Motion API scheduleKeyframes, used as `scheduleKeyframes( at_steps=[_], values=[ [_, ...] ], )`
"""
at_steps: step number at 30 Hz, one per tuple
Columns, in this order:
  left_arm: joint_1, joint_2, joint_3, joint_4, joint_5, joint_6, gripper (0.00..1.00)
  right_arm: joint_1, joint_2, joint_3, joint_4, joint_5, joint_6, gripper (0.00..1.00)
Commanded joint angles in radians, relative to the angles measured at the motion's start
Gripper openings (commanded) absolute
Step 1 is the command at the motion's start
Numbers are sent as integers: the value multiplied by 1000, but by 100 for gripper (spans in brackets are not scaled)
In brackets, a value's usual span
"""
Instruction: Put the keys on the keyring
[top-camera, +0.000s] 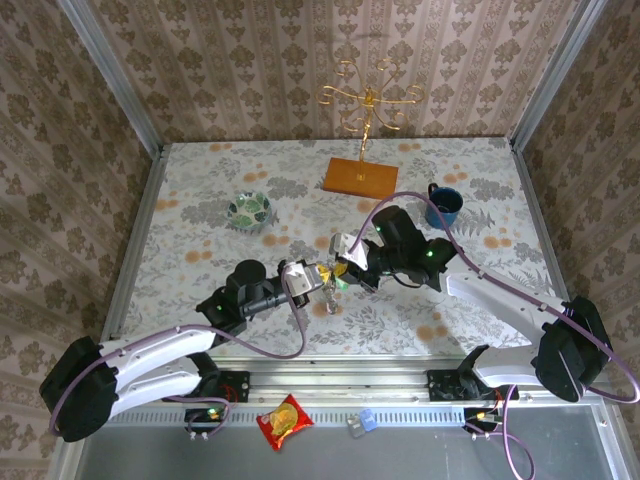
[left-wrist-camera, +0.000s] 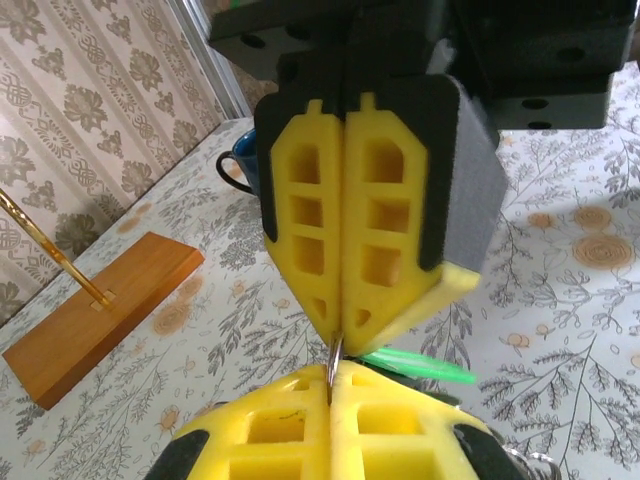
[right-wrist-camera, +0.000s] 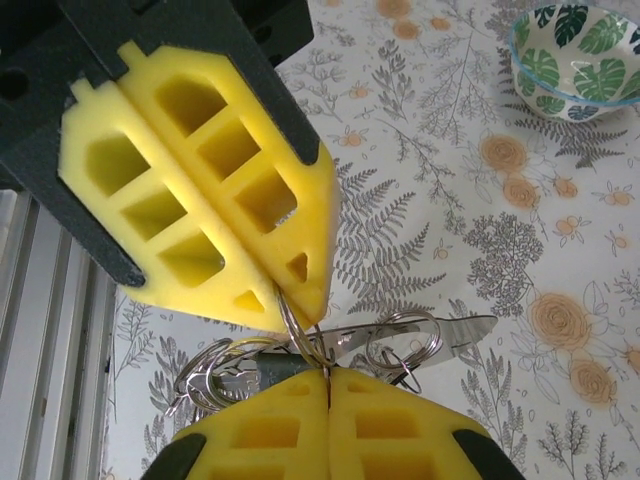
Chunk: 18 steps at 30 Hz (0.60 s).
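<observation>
Both grippers meet tip to tip above the middle of the table. My left gripper (top-camera: 325, 277) (left-wrist-camera: 331, 385) is shut on a thin metal ring (left-wrist-camera: 336, 362) of the keyring. My right gripper (top-camera: 347, 270) (right-wrist-camera: 328, 378) is shut on the same ring (right-wrist-camera: 300, 325) from the opposite side. In the right wrist view the left gripper (right-wrist-camera: 290, 300) comes in from above. Below the tips hang more metal rings (right-wrist-camera: 400, 340), a grey strap piece (right-wrist-camera: 275, 365) and a silver key blade (right-wrist-camera: 455, 333). A green key (left-wrist-camera: 418, 366) sticks out beside the right gripper (left-wrist-camera: 343, 340).
A patterned bowl (top-camera: 250, 210) (right-wrist-camera: 578, 50) stands at the back left. The gold wire stand on its wooden base (top-camera: 360, 176) (left-wrist-camera: 95, 310) is at the back centre, with a blue mug (top-camera: 443, 203) to its right. A red snack packet (top-camera: 285, 420) lies on the front rail.
</observation>
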Motion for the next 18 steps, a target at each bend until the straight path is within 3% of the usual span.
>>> scheduleKeyframes(
  at_steps=[1,7,18],
  values=[
    [-4,-7,-9,110,-16,-56,0,-12,-59,-46,85,-43,33,22],
    [20,0,-12,123,55,-104,0,-57,-152,-142,260,-122,64,25],
    [30,34,-13,176,128,-142,0,-58,-88,-115,255,-156,41,29]
  ],
)
